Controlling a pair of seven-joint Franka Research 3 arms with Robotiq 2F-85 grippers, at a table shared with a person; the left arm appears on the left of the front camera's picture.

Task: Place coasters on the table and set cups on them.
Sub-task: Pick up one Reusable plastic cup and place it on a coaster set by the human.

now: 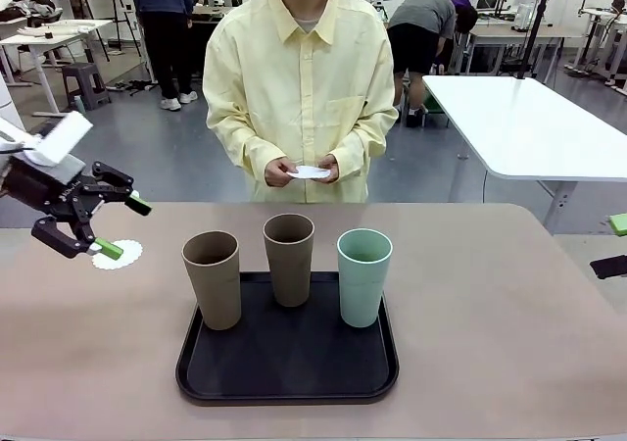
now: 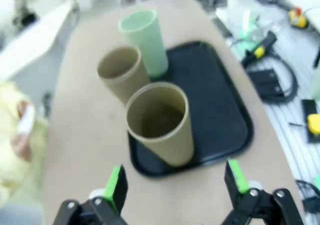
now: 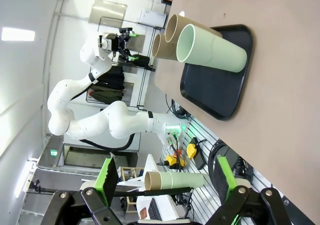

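Observation:
One white lacy coaster (image 1: 121, 257) lies flat on the beige table (image 1: 490, 304) at the left. My left gripper (image 1: 122, 227) hovers open just over it, its lower fingertip above the coaster's near edge. Two brown cups (image 1: 213, 277) (image 1: 289, 258) and a mint cup (image 1: 363, 275) stand upright on the black tray (image 1: 284, 372). The person across the table holds more white coasters (image 1: 311, 172) in both hands. In the left wrist view the open left gripper (image 2: 175, 182) looks at the nearest brown cup (image 2: 160, 122). My right gripper (image 1: 615, 245) is open at the far right edge, holding nothing.
A white table (image 1: 529, 127) stands behind at the right. The right wrist view shows the mint cup (image 3: 212, 47), the tray (image 3: 220, 92) and my left arm (image 3: 115, 122) beyond. Bare tabletop lies either side of the tray.

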